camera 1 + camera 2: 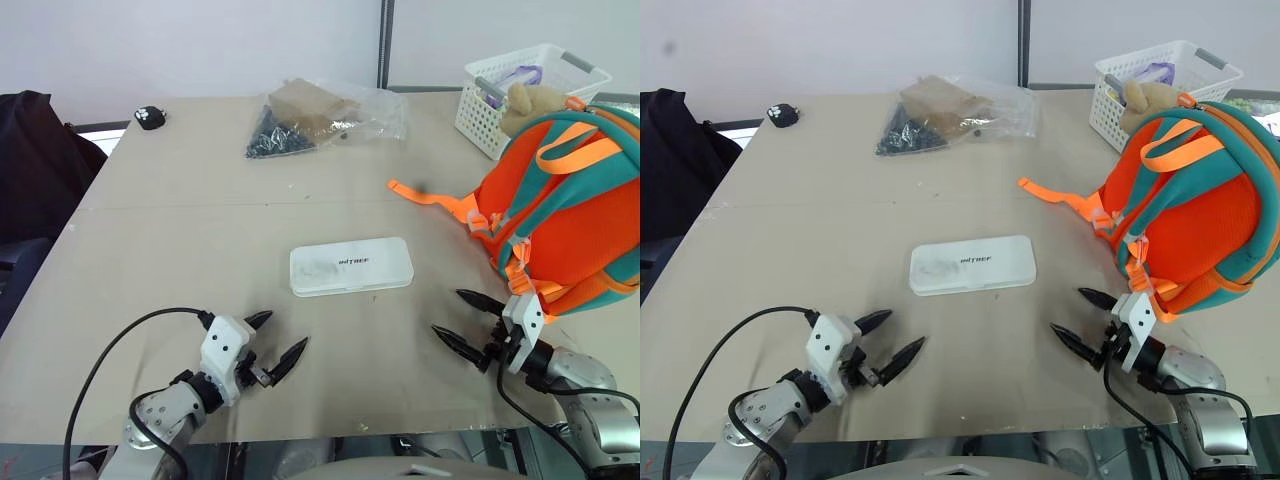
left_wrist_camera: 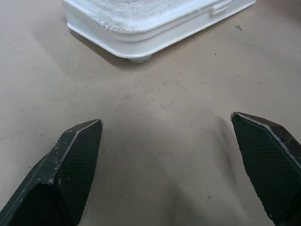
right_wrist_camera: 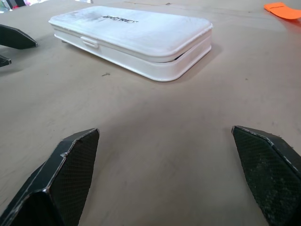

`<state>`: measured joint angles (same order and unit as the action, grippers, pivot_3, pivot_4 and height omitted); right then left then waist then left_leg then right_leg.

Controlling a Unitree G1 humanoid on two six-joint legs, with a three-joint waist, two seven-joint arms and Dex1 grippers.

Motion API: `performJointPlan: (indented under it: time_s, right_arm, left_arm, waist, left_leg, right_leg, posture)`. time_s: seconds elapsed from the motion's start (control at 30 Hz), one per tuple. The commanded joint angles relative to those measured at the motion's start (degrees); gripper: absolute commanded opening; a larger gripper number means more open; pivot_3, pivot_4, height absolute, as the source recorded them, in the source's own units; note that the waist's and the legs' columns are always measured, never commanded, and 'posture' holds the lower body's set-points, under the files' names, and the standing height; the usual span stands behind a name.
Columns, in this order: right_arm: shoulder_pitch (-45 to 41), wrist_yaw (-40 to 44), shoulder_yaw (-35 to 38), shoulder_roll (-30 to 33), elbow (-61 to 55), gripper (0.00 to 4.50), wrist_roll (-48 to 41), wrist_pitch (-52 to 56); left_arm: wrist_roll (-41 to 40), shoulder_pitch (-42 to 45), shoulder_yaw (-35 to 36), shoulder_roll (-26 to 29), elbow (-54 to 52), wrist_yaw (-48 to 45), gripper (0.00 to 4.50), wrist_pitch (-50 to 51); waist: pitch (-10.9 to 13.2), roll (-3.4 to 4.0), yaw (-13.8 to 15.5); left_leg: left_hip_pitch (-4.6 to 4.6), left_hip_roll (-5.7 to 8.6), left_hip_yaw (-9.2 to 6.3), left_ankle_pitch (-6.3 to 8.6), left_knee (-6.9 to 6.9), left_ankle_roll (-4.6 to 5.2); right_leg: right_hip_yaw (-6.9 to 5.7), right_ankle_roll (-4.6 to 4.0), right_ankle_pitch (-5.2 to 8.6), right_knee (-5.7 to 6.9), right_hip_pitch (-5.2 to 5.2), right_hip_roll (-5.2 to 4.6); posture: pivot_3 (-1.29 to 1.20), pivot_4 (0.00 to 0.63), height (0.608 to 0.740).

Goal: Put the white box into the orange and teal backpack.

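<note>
**White box flat on the counter, both claws spread and empty**

White box (image 1: 350, 267) lies flat on the tan counter (image 1: 200, 230), closed, with a short line of dark lettering on its lid that is too small to read. It is a slim, rounded-corner case with a scuffed, greyish patch on the lid towards one end. The right wrist view shows a small latch tab on its long side and a thin gap at the seam near one corner; the left wrist view shows a worn, cracked edge of the lid and a small stud under the case.

Right of the box, well apart from it, stands the orange and teal backpack (image 1: 565, 210), upright, with orange webbing straps and one loose strap end (image 1: 420, 192) lying on the counter towards the box. A tan plush toy (image 1: 525, 105) sits at its top. Behind the backpack is a white slotted basket (image 1: 530, 90).

Beyond the box lie a clear plastic bag (image 1: 325, 118) of dark small parts and a small black object (image 1: 150, 117).

Nearer than the box, the left claw (image 1: 277, 345) hovers with its fingers apart, holding nothing. The right claw (image 1: 470, 322), just beside the backpack's base, is likewise spread wide and empty.
</note>
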<state>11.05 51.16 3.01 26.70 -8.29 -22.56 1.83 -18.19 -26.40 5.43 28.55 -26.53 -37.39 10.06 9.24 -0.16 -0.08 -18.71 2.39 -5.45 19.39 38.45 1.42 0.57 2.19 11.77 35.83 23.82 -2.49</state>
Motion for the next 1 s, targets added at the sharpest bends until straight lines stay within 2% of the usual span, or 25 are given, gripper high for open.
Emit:
performJointPlan:
  time_s: [0.03, 0.13, 0.17, 0.2, 0.23, 0.27, 0.4, 0.47, 0.63, 0.73, 0.87, 1.0]
  right_arm:
    - [-1.2, -2.4, 0.3, 0.6, -3.6, 4.45, -2.1, 5.9]
    - [-4.5, -5.3, 0.4, 0.1, -5.7, 4.45, -2.1, 9.1]
    - [-5.4, -6.1, 0.4, -0.1, -6.0, 3.96, -1.8, 9.6]
    - [-6.3, -7.0, 0.2, -0.3, -6.1, 3.7, -1.2, 10.0]
    - [-7.3, -8.2, -0.1, -0.5, -5.9, 3.24, 0.0, 10.1]
    - [-8.4, -9.1, -0.6, -0.7, -5.5, 2.89, 1.4, 9.4]
    - [-12.4, -13.4, -2.8, -1.9, -2.8, 0.8, 7.6, 6.8]
    - [-14.1, -16.0, -3.7, -2.9, -1.3, 0.05, 10.5, 5.4]
    - [-18.2, -20.1, -6.7, -5.1, 3.0, 0.05, 17.3, 0.5]
    - [-19.6, -20.2, -8.3, -6.1, 4.7, 0.05, 18.8, -1.7]
    - [-19.9, -20.9, -10.3, -6.9, 6.6, 0.05, 21.2, -4.5]
    - [-19.8, -21.9, -11.2, -7.7, 6.7, 0.05, 22.6, -5.7]
  left_arm:
    - [-2.2, 0.7, 2.4, 0.6, -1.6, -0.1, 4.5, 1.2]
    - [-10.2, 3.4, 6.3, 1.9, -4.3, 1.8, 4.5, 11.6]
    - [-11.6, 4.4, 7.4, 3.0, -5.3, 3.0, 4.5, 15.8]
    - [-13.0, 5.8, 8.7, 4.6, -6.0, 4.3, 4.5, 20.3]
    - [-15.8, 7.4, 10.2, 6.0, -6.1, 5.2, 4.5, 24.7]
    - [-21.4, 9.5, 12.3, 7.2, -5.6, 5.6, 4.5, 29.8]
    - [-39.4, 18.1, 18.3, 10.5, -0.2, 8.0, 4.5, 45.9]
    - [-46.3, 22.6, 19.0, 11.8, 3.9, 10.1, 4.5, 53.2]
    - [-59.1, 38.0, 17.1, 12.4, 20.0, 21.6, 4.5, 71.5]
    - [-63.2, 45.2, 16.5, 10.7, 27.3, 26.5, 4.5, 75.6]
    - [-62.0, 51.2, 14.8, 8.2, 35.3, 31.9, 4.5, 80.6]
    - [-61.0, 51.8, 7.9, 11.0, 36.8, 33.0, 4.5, 82.4]
  waist:
    - [0.0, 0.0, 0.0]
    - [0.0, -0.02, 0.0]
    - [0.0, -0.03, -0.1]
    - [0.0, -0.03, -0.2]
    - [0.0, -0.03, -0.2]
    - [0.0, -0.02, -0.2]
    - [0.0, -0.02, -0.4]
    - [0.0, -0.03, -0.5]
    - [0.0, -0.07, -0.7]
    - [0.0, -0.11, -0.7]
    - [0.0, -0.15, -0.8]
    - [0.0, -0.16, -0.9]
  left_leg:
    - [0.0, 0.0, 0.0, 0.0, 0.0, 0.0]
    - [0.0, 0.0, 0.0, 0.0, 0.01, 0.0]
    - [-0.01, 0.0, -0.02, 0.0, 0.02, 0.0]
    - [-0.01, 0.0, -0.04, -0.01, 0.03, 0.0]
    - [-0.01, -0.01, -0.06, -0.01, 0.03, -0.01]
    - [-0.01, 0.0, -0.09, -0.01, 0.03, -0.02]
    - [-0.06, 0.03, -0.12, -0.18, 0.02, -0.32]
    - [-0.06, 0.08, -0.06, -0.19, 0.01, -0.33]
    - [-0.09, 0.2, -0.11, -0.21, 0.02, -0.36]
    - [-0.11, 0.25, -0.07, -0.22, 0.02, -0.38]
    - [-0.17, 0.29, -0.04, -0.23, -0.01, -0.41]
    - [-0.17, 0.42, -0.03, -0.25, -0.05, -0.44]
  right_leg:
    - [0.0, 0.0, 0.0, 0.0, 0.0, 0.0]
    - [-0.01, 0.0, 0.0, 0.01, 0.0, 0.0]
    - [-0.02, 0.01, -0.01, 0.02, 0.0, 0.01]
    - [-0.04, 0.02, 0.0, 0.03, 0.02, 0.03]
    - [-0.05, 0.02, 0.0, 0.03, 0.02, 0.03]
    - [-0.08, 0.01, 0.0, 0.04, 0.02, 0.04]
    - [-0.12, -0.02, -0.02, 0.06, 0.12, 0.08]
    - [-0.06, -0.03, -0.02, 0.06, 0.16, 0.05]
    - [-0.09, -0.03, -0.04, 0.16, 0.26, 0.07]
    - [-0.03, -0.04, -0.04, 0.25, 0.36, 0.08]
    - [0.14, -0.05, -0.04, 0.4, 0.56, -0.01]
    - [0.37, -0.05, -0.04, 0.58, 0.8, -0.01]
  posture:
    - [0.0, 0.15, 0.74]
    - [0.0, 0.15, 0.74]
    - [0.0, 0.15, 0.74]
    - [0.0, 0.15, 0.74]
    - [0.0, 0.15, 0.74]
    - [0.0, 0.15, 0.74]
    - [0.0, 0.15, 0.74]
    - [0.0, 0.15, 0.74]
    - [0.0, 0.15, 0.74]
    - [0.0, 0.15, 0.74]
    - [0.0, 0.15, 0.74]
    - [0.0, 0.15, 0.74]
